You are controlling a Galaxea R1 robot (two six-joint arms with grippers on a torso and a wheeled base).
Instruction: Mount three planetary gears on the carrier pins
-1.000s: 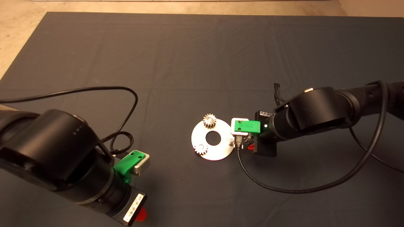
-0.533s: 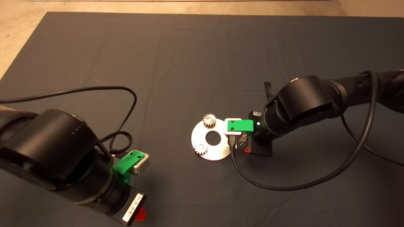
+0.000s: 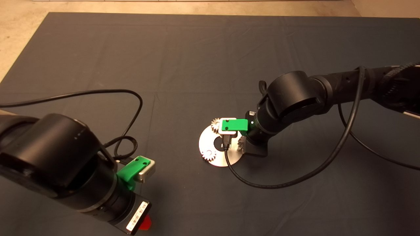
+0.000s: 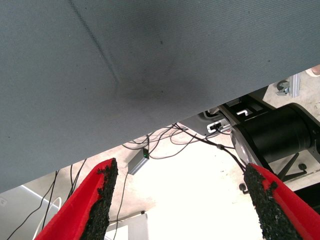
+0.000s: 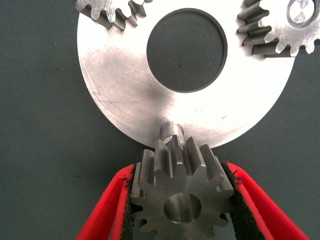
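The shiny round plate (image 3: 219, 156) with a central hole lies mid-mat and fills the right wrist view (image 5: 120, 95). Two planetary gears sit on carrier pins: one at the far rim (image 3: 215, 124) (image 5: 280, 25), one at the near-left rim (image 3: 208, 154) (image 5: 112, 11). My right gripper (image 3: 242, 145) (image 5: 179, 172) is shut on the third gear (image 3: 241, 143) (image 5: 182, 200), holding it at the plate's right rim, just short of the bare pin (image 5: 171, 131). My left gripper (image 3: 146, 223) (image 4: 182, 200) is parked at the lower left, open and empty.
Black cables trail over the mat: one loops from the left arm (image 3: 131, 108), another hangs from the right wrist (image 3: 279, 185). The left wrist view looks past the mat's edge (image 4: 150, 75) at floor cables and a black stand (image 4: 275, 135).
My right arm has moved left with the gear, from beside the plate's right edge to its rim near the bare pin. The left arm has not moved.
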